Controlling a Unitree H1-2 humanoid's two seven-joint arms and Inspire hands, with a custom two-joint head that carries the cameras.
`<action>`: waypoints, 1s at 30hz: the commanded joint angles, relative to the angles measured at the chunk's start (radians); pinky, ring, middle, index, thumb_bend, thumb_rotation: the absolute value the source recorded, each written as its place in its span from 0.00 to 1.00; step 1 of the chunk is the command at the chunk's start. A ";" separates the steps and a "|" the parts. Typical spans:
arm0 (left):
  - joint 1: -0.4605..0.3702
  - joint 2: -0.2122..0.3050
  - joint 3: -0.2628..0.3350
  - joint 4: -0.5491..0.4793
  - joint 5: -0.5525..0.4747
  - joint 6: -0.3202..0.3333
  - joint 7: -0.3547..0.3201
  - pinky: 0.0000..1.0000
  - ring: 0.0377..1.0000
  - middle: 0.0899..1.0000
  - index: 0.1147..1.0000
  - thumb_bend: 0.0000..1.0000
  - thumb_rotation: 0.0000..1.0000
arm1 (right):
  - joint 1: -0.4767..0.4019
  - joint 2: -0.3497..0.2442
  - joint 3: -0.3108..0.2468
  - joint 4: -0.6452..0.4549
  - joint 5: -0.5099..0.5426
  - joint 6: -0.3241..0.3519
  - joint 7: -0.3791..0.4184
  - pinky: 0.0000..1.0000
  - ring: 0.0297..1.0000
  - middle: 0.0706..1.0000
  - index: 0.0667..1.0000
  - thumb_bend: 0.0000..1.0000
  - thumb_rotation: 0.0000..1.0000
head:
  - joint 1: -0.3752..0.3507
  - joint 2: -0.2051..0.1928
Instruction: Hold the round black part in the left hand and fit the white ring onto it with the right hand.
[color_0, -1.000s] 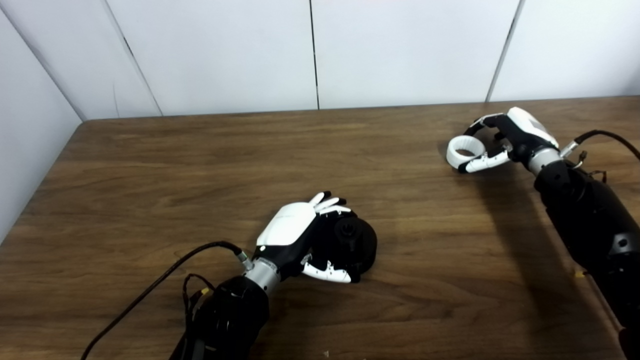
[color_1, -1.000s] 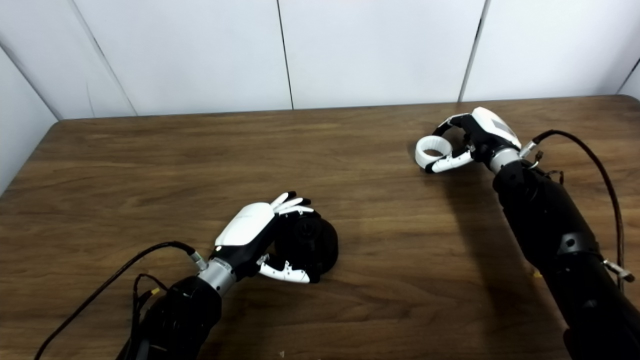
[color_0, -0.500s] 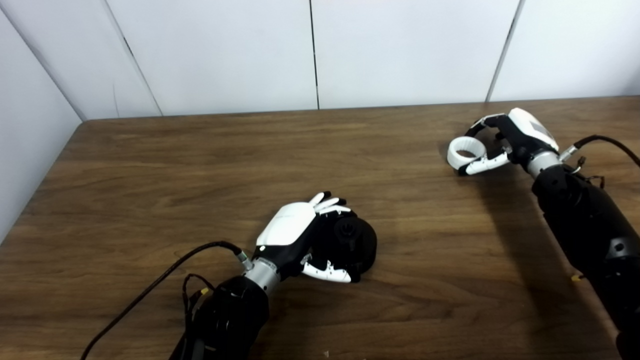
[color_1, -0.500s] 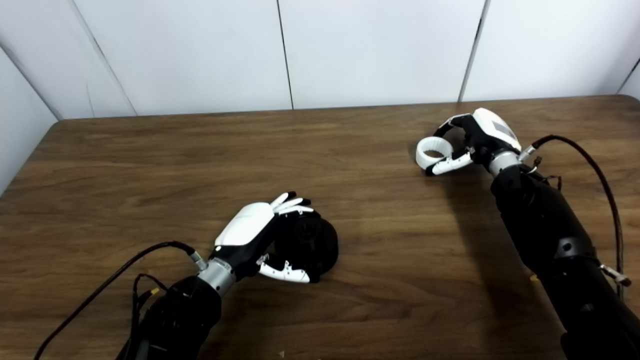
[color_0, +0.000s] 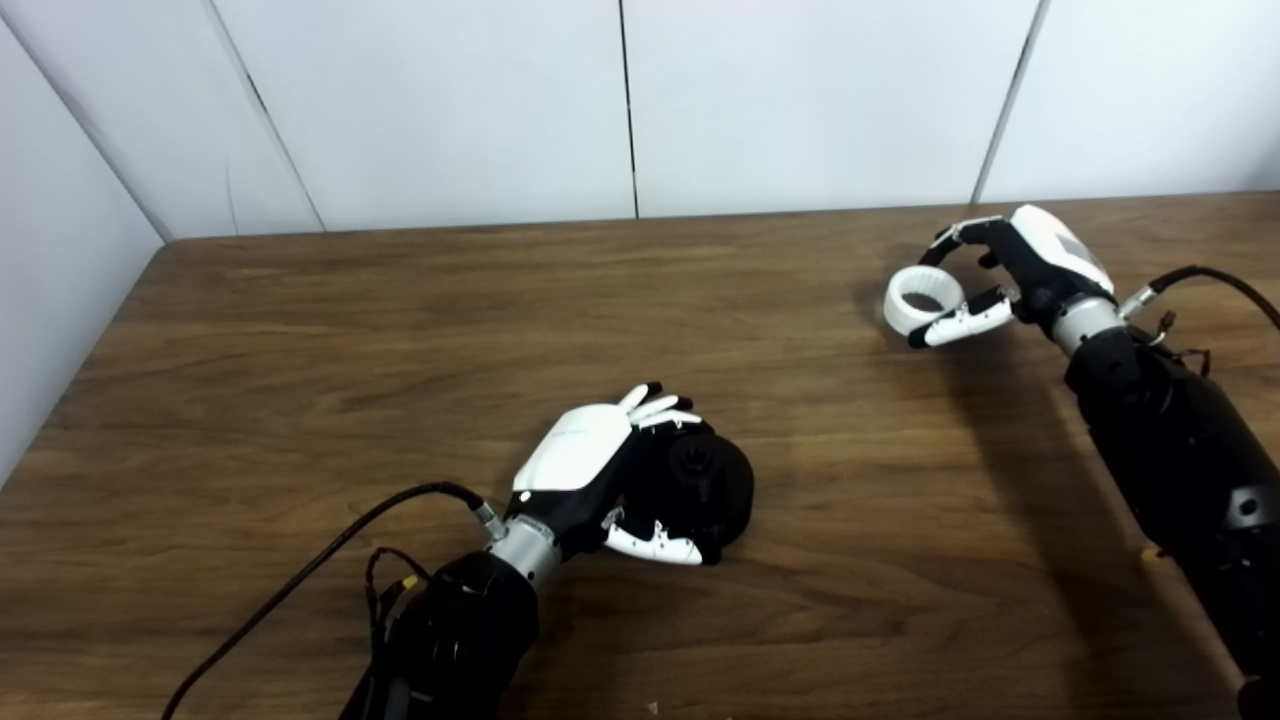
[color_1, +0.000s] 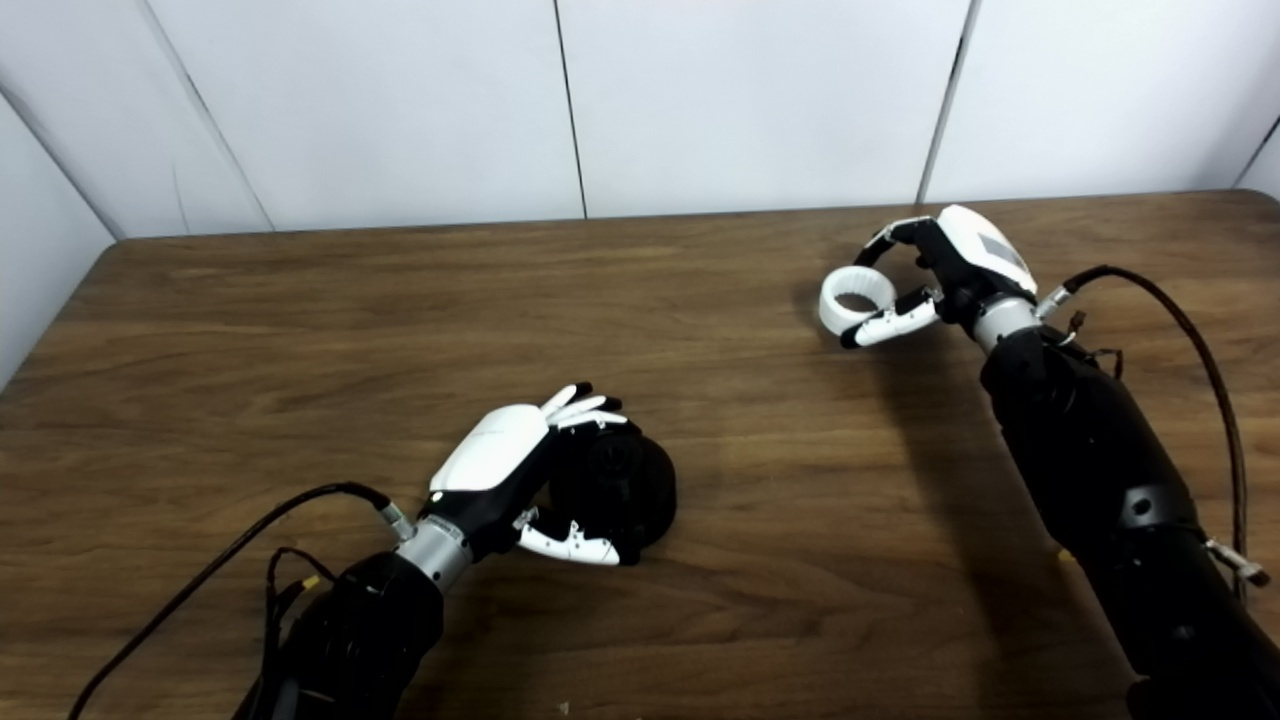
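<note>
Left eye view: left hand (color_0: 600, 470) grips the round black part (color_0: 712, 488) on the table (color_0: 300, 380); right hand (color_0: 1010, 270) pinches the white ring (color_0: 921, 301), well apart.

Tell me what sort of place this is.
Probably a robot test bench or lab cell, not a home: a bare wooden table boxed in by plain white wall panels, with only the round black part in the left hand and the white ring in the right hand.

Bench and backdrop
I see a dark wood-grain bench (color_0: 400, 330) backed by white wall panels (color_0: 430, 110) with thin dark seams between them.
</note>
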 joint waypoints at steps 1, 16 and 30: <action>-0.014 0.005 0.003 0.002 0.004 0.012 -0.009 0.86 1.00 0.93 0.76 0.88 0.31 | -0.041 -0.020 -0.016 -0.075 -0.002 0.008 0.014 0.78 0.86 0.79 0.56 0.87 0.20 | 0.001 0.002; -0.022 -0.001 0.000 0.026 0.010 0.011 -0.004 0.87 1.00 0.93 0.76 0.88 0.32 | -0.025 -0.010 -0.010 -0.339 0.008 0.109 0.167 0.80 0.86 0.79 0.56 0.88 0.21 | 0.013 -0.003; -0.028 -0.004 0.001 0.045 0.007 -0.004 0.011 0.86 1.00 0.93 0.76 0.88 0.33 | 0.049 0.032 0.021 -0.588 0.031 0.168 0.289 0.82 0.87 0.79 0.55 0.90 0.21 | 0.017 -0.002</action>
